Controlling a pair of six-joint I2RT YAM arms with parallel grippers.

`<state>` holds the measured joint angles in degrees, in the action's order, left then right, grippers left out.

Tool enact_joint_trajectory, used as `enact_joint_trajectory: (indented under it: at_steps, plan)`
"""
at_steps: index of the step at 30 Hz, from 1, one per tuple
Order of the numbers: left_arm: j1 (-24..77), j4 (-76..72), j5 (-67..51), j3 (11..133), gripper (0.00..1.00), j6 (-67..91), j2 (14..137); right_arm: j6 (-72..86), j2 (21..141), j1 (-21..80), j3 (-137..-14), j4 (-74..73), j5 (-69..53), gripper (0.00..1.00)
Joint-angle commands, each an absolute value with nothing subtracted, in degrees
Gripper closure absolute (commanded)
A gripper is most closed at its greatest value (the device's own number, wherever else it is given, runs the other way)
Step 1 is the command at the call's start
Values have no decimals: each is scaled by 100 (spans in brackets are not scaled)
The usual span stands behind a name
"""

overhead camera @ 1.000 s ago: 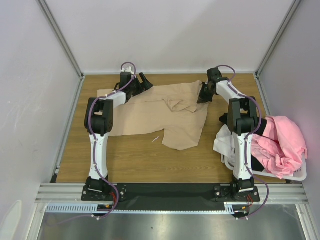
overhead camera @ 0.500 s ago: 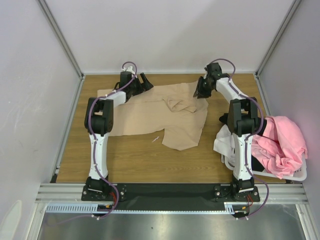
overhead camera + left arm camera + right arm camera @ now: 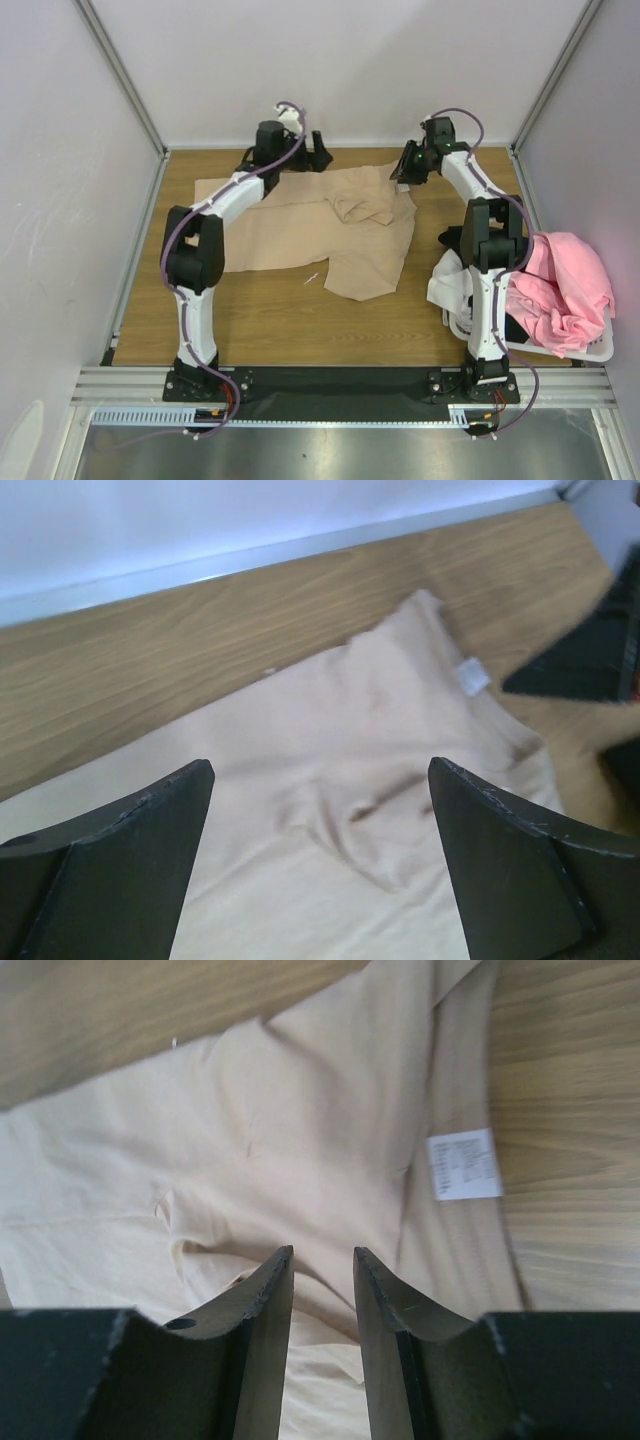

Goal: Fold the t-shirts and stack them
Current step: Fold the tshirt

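Lower right, the pink t-shirt [image 3: 565,290] and white t-shirt [image 3: 447,287] lie heaped in the basket [image 3: 560,352], unfolded. Mid-frame, the tan t-shirt [image 3: 290,230] lies spread but rumpled, with no fold made. Top centre, my left gripper [image 3: 318,152] hangs wide open. Upper right, my right gripper [image 3: 405,170] is narrowly parted and empty.

The tan t-shirt [image 3: 300,225] at the centre of the top view is soft, matt, wrinkled cloth. Its small white label [image 3: 465,1163], at the right of the right wrist view, looks smooth and printed. The desk [image 3: 260,320] is smooth wood grain with a low sheen. At the lower right, the pink t-shirt [image 3: 565,285] and white t-shirt [image 3: 443,290] are matt cloth too, lying in a white plastic laundry basket [image 3: 590,352]. The left end effector [image 3: 320,770] and right end effector [image 3: 321,1255] have matt black plastic fingers, scuffed pale at the edges. A brushed metal sheet [image 3: 330,455] spans the bottom edge.
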<state>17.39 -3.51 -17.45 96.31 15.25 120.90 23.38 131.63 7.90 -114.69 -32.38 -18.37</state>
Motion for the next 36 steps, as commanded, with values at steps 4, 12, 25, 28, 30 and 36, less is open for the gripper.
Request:
enact_joint_trajectory:
  at_steps: [4,12,25,28,30,36]
  plan:
    - [2784,-44,-468,9115,5,861,11540,2453,12947,554,-11830,-3076,-1916,62]
    - [3498,491,1456,8947,7,1274,11584,2268,12560,527,-11277,-3032,-2065,64]
    - [3858,387,1415,8701,12,1441,11865,2267,11962,483,-10468,-2769,-2004,63]
    - [3876,448,1511,8797,14,1529,11988,2250,11927,483,-10459,-2777,-2004,63]
    - [3876,553,1810,8833,15,1591,12102,2233,11892,475,-10441,-2795,-1986,63]
    - [3885,554,2048,9000,18,1538,12331,2197,11865,431,-10441,-2830,-2004,62]
